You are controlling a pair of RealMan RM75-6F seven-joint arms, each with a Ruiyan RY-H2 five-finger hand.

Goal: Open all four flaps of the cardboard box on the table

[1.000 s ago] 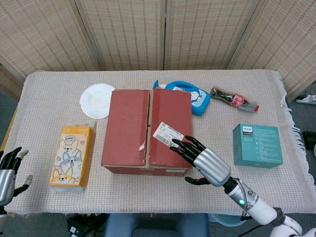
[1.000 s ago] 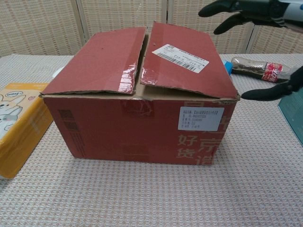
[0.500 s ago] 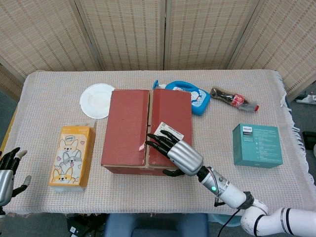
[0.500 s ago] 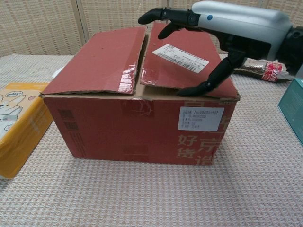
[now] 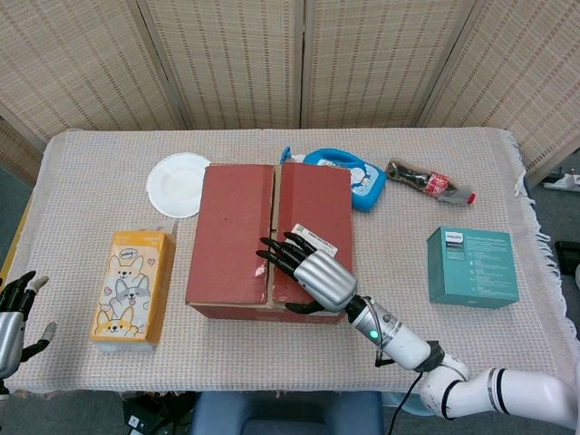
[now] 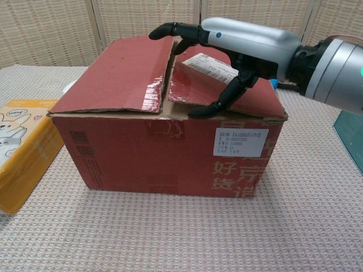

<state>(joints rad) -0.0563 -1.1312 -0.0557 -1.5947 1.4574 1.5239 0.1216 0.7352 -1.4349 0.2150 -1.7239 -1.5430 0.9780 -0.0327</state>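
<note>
While both top flaps lie nearly closed, the red-brown cardboard box (image 5: 269,241) sits mid-worktop (image 5: 82,172), between a yellow tissue pack with cartoon dogs (image 5: 132,286) and a teal carton (image 5: 472,266). Right hand (image 5: 311,272) over the box's right flap near the centre seam, fingers (image 6: 170,29) spread, holding nothing, thumb at the front edge. Left hand (image 5: 13,317) off the worktop's near-left corner, fingers apart, empty.
</note>
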